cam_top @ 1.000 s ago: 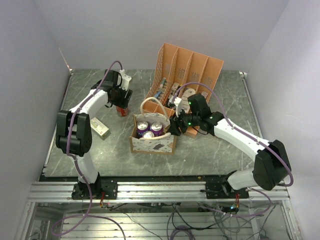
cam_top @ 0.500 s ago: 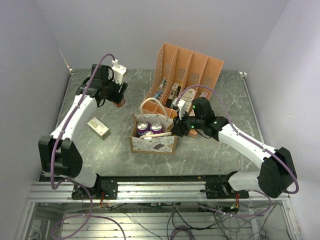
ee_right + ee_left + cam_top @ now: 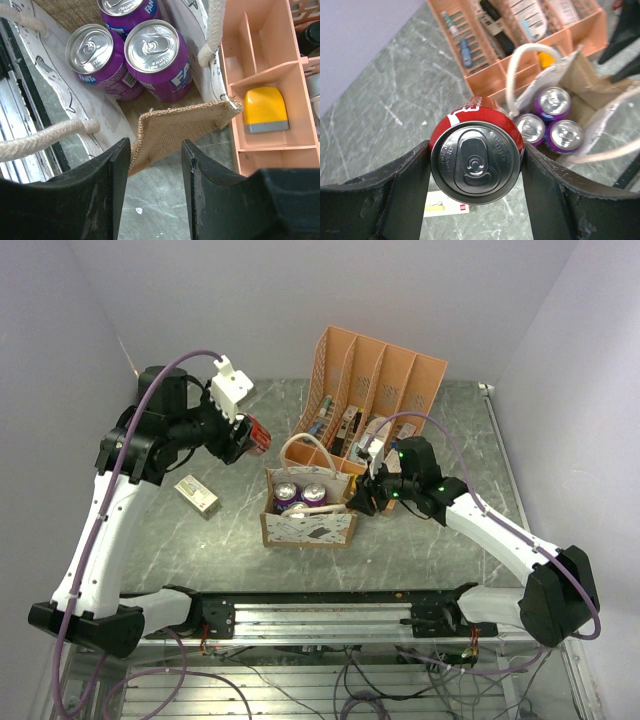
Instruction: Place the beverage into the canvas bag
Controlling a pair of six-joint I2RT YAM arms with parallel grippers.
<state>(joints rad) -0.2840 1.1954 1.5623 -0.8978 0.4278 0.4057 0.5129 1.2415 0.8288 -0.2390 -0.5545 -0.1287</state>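
My left gripper (image 3: 250, 438) is shut on a red beverage can (image 3: 257, 434) and holds it in the air, left of and behind the canvas bag (image 3: 305, 529). In the left wrist view the can's silver top (image 3: 476, 155) sits clamped between both fingers, with the bag (image 3: 590, 85) ahead to the right. The bag stands open with three purple cans (image 3: 298, 496) inside. My right gripper (image 3: 358, 502) is at the bag's right side. In the right wrist view (image 3: 156, 145) it is open, its jaws straddling the burlap side wall (image 3: 175, 130) without squeezing it.
A tall orange slotted file rack (image 3: 380, 380) stands behind the bag. A low orange tray holding a yellow item (image 3: 265, 110) lies right of the bag. A small box (image 3: 197, 496) lies on the table at the left.
My left arm has lifted the red can off the table at the back left and carried it up and right, toward the bag. My right gripper has stayed at the bag's right edge.
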